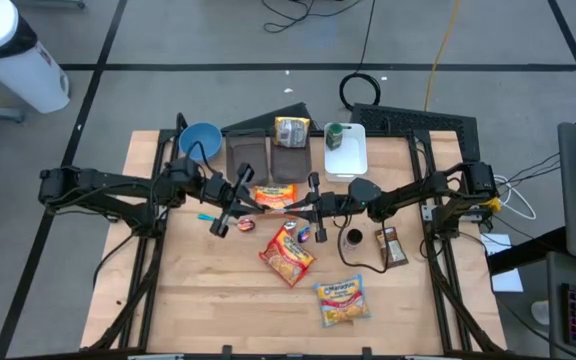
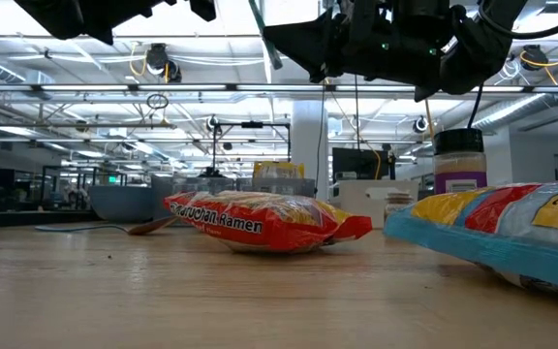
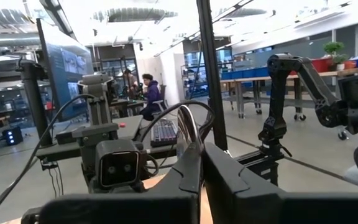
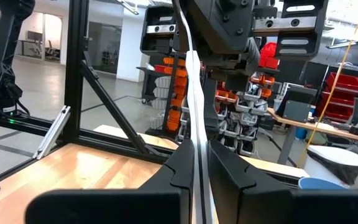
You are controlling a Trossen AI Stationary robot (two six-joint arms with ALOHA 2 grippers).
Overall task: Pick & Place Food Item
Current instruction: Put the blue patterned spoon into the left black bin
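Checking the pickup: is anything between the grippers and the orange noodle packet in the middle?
Nothing visible. The left gripper and right gripper meet above the noodle packet, both shut on a spoon above the table.

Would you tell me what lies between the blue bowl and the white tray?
In the high view, two dark trays; the one nearer the white tray holds a bag.

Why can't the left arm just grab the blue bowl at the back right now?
Probably it can't yet. The left gripper is shut on a spoon that the right gripper pinches too, both raised mid-table. The blue bowl sits close behind, nothing blocking it.
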